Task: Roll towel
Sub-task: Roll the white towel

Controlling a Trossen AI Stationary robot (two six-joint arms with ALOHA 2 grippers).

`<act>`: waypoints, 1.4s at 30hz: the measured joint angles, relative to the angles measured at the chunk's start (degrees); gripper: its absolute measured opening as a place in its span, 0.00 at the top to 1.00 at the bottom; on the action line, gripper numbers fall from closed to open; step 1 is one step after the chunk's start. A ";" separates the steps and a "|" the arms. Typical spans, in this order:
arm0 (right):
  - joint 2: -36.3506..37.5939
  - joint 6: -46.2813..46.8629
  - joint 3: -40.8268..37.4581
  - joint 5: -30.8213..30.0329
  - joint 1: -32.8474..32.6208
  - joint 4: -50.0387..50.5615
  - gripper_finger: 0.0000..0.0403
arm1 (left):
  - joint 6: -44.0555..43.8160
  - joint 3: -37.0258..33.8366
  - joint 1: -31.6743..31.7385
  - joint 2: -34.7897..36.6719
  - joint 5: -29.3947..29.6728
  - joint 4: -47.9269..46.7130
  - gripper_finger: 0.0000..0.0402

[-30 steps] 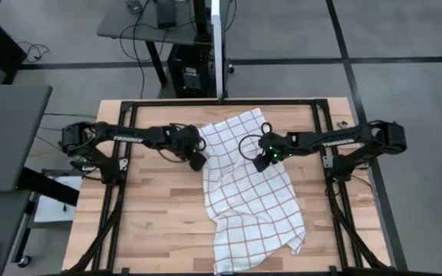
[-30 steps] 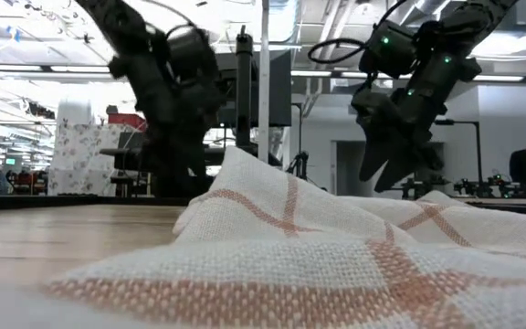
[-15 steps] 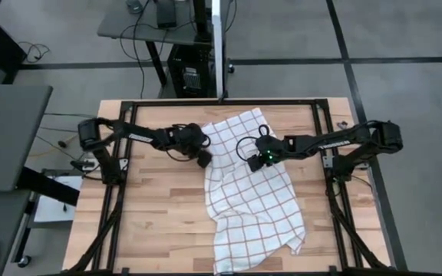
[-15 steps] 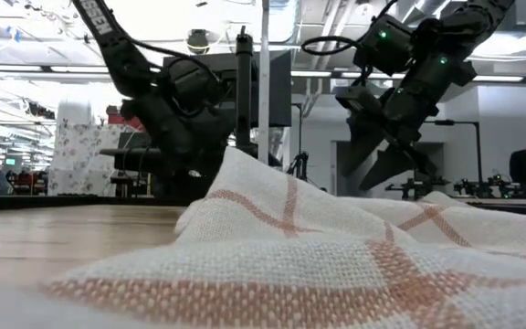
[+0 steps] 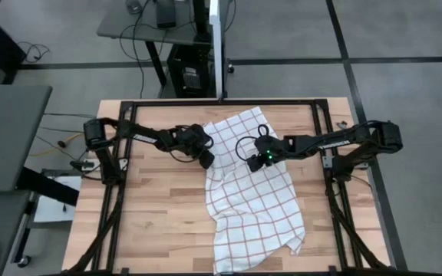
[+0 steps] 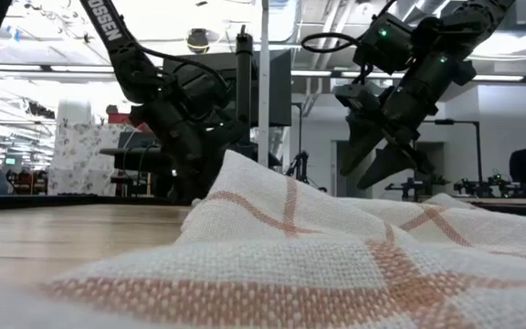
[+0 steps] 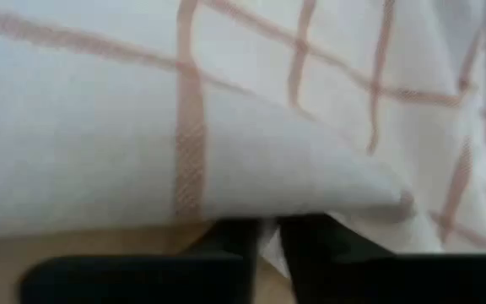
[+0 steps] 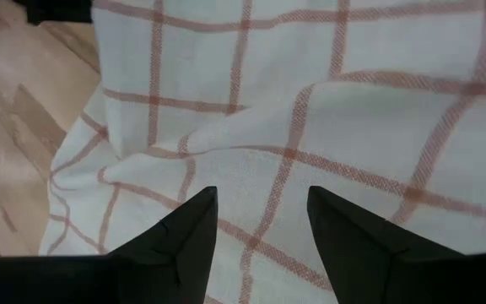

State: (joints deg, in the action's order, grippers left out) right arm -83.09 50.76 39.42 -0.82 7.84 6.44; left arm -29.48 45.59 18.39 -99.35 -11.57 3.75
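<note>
**Left hand closes on the towel's left edge**

The left hand point(image 5: 206, 158) has moved in from the left during the last second and its fingers, apart a moment ago, are now together. The left wrist view shows a sliver of white cloth pinched between them, so the hand is clamped on the left edge of the towel point(image 5: 255, 203).

The right hand point(image 5: 256, 161) has shifted slightly left and now hangs low over the far half of the cloth, fingers apart and holding nothing.

The towel lies crumpled and unrolled across the middle of the table point(image 5: 152, 222), running from the far centre toward the near right, with a raised fold near the front.

Judgement: rolling has not begun. With one edge secured, the next step is probably a second grip by the right hand, then spreading the towel flat.
</note>
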 joint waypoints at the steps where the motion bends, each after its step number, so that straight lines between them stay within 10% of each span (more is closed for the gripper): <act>1: 0.00 -1.02 0.00 0.00 0.25 -0.24 0.55 | -0.04 0.36 -0.22 1.54 0.01 -2.06 0.98; 11: -3.38 -10.73 0.02 -0.76 10.79 -4.02 0.55 | -1.22 4.12 -4.64 18.29 9.16 -21.53 1.00; 22: -15.52 -19.30 1.07 -0.09 21.31 -4.80 0.55 | -8.33 4.12 -6.59 19.58 10.58 -39.94 1.00; 32: -9.06 -22.11 0.14 1.04 26.10 1.34 0.55 | -9.55 4.18 -9.26 19.61 14.62 -36.05 1.00; 42: -2.52 -18.36 0.04 8.97 19.37 7.01 0.55 | 1.66 4.29 0.37 19.61 9.29 -34.44 0.69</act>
State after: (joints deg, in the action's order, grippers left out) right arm -85.61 32.40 39.46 8.15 27.21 13.46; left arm -27.82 49.89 18.76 -79.75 -2.28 -30.69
